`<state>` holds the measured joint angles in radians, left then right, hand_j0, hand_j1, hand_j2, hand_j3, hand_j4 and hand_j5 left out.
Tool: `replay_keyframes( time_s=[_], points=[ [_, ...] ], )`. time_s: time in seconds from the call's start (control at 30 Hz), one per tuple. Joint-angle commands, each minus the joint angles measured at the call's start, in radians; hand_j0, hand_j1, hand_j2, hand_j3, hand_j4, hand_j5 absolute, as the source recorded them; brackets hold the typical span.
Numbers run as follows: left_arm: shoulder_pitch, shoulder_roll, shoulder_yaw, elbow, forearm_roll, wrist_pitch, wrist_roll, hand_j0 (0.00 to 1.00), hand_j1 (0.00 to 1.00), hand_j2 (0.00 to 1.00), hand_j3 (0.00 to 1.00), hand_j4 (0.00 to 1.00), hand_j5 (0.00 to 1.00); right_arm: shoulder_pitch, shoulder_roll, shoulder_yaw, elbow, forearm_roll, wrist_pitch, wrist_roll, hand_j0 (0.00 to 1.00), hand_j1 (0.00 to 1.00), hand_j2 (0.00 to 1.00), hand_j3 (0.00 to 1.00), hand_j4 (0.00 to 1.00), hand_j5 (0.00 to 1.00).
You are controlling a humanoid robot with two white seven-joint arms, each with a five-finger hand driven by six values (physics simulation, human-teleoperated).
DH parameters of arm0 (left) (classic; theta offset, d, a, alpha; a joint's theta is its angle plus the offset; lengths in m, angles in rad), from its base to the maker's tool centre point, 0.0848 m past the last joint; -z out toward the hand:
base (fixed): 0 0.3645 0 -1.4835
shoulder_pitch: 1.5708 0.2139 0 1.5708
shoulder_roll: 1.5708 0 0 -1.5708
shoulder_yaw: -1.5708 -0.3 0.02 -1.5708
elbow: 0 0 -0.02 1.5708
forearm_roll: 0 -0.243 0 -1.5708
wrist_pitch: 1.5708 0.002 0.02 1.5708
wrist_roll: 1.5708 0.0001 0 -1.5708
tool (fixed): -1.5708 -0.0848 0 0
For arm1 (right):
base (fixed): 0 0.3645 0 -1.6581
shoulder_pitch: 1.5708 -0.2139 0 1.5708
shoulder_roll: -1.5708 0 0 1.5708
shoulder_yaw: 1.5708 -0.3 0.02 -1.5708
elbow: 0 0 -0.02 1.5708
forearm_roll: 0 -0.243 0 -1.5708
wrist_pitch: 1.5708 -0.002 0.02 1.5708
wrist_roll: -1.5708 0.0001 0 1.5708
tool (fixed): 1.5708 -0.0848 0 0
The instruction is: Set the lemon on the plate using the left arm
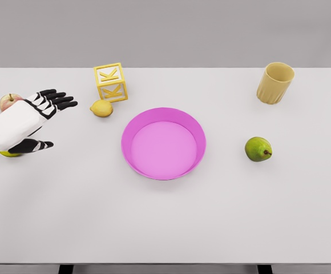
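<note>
Reaching in from the left edge of the head view, the left hand (40, 117) hovers over the white tabletop (165, 222) with its black fingers (60, 101) spread apart and thumb held low, gripping nothing. The lemon (101, 108) lies just right of those fingertips, apart from them, and just near of the yellow letter block (110, 81). The pink plate (194, 128) sits at the centre, right of the lemon. A red apple (8, 101) shows at the far side of the wrist, and something yellow-green (8, 153) peeks out beneath the forearm. A green pear (258, 149) lies right of the plate, and a tan cup (275, 83) stands far right.
</note>
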<state>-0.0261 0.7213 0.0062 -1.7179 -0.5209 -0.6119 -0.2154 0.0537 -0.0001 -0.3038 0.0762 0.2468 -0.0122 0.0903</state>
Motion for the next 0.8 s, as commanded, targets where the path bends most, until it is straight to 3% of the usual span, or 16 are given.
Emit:
replay_keyframes(
  time_s=[0.0,0.2,0.3,0.4,0.57,0.67,0.77],
  points=[
    [0.0,0.0,0.0,0.0,0.005,0.001,0.001,1.0,1.0,1.0,1.0,1.0,1.0,0.0,0.0,0.0,0.001,-0.001,0.0,0.0,1.0,1.0,1.0,1.0,1.0,1.0],
    [-0.015,0.0,-0.002,0.006,-0.054,0.001,0.001,1.0,1.0,1.0,1.0,1.0,1.0,0.0,0.0,0.0,0.001,0.0,0.0,0.0,1.0,1.0,1.0,1.0,1.0,1.0],
    [-0.103,-0.002,-0.003,0.023,-0.142,0.001,0.001,1.0,1.0,1.0,1.0,1.0,1.0,0.0,0.0,0.0,0.001,0.0,0.0,0.0,1.0,1.0,1.0,1.0,1.0,1.0],
    [-0.127,-0.002,-0.049,0.023,-0.143,0.001,0.001,1.0,1.0,1.0,1.0,1.0,1.0,0.0,0.0,0.0,-0.001,0.0,0.0,0.0,1.0,1.0,1.0,1.0,1.0,1.0],
    [-0.328,-0.003,-0.233,0.211,-0.156,0.001,-0.01,1.0,1.0,1.0,1.0,1.0,1.0,0.0,0.0,0.0,0.001,0.0,0.0,0.0,1.0,1.0,1.0,1.0,1.0,1.0],
    [-0.342,-0.01,-0.247,0.236,-0.145,0.001,-0.044,1.0,1.0,1.0,1.0,1.0,1.0,0.0,0.0,0.0,0.001,0.0,0.0,0.0,1.0,1.0,1.0,1.0,1.0,1.0],
    [-0.379,-0.063,-0.247,0.319,-0.143,0.001,-0.05,1.0,1.0,1.0,1.0,1.0,1.0,0.0,0.0,0.0,0.001,0.0,0.0,0.0,1.0,1.0,1.0,1.0,1.0,1.0]
  ],
)
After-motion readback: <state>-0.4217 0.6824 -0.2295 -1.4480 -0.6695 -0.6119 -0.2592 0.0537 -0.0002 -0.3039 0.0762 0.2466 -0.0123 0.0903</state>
